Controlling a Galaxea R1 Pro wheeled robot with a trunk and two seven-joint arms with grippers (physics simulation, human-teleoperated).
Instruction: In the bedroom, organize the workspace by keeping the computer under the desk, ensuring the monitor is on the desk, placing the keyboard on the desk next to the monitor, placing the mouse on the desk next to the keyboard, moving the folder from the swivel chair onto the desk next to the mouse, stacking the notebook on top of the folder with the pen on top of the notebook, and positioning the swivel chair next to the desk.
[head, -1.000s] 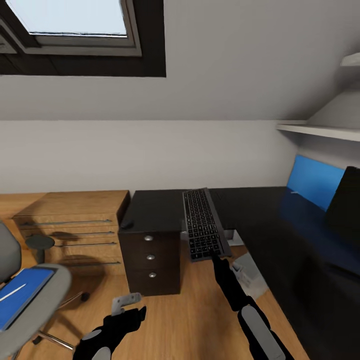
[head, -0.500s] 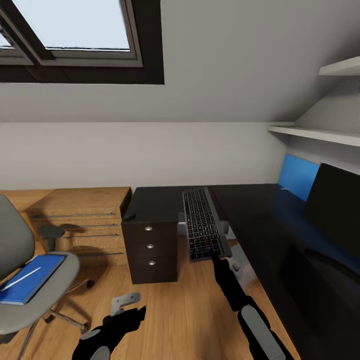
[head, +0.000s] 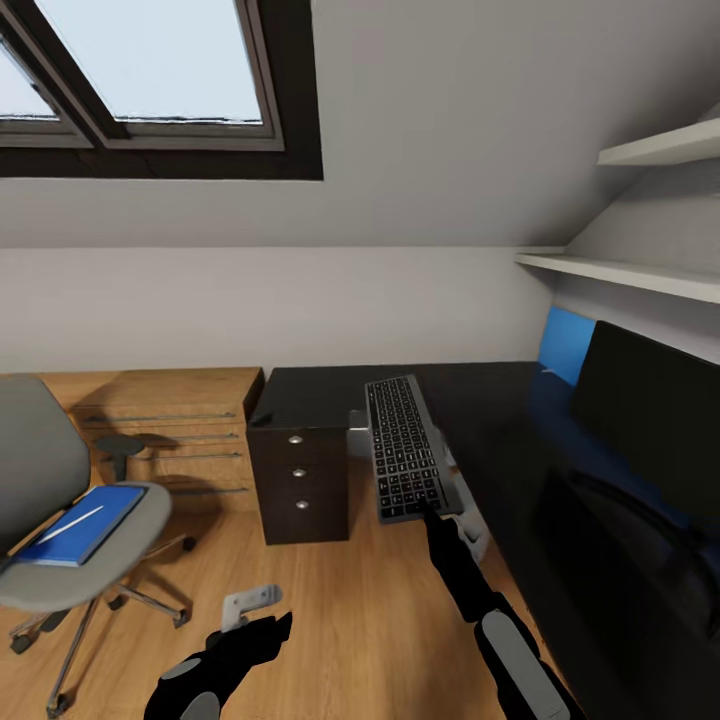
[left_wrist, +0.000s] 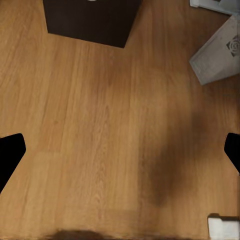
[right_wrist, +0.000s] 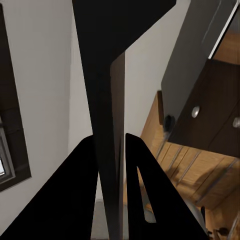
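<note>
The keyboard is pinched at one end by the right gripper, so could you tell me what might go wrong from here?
1. The keyboard is held by the right gripper at its near edge only, the rest sticking out unsupported, so it may sag or slip.
2. Its far end hangs close to the desk edge and could strike it when swung over.
3. The monitor stands on the desk nearby, so a wide swing might knock it.

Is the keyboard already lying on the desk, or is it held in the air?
Held in the air. The right end effector grips the keyboard by its near edge, tilted above the floor beside the desk, not resting on it.
</note>
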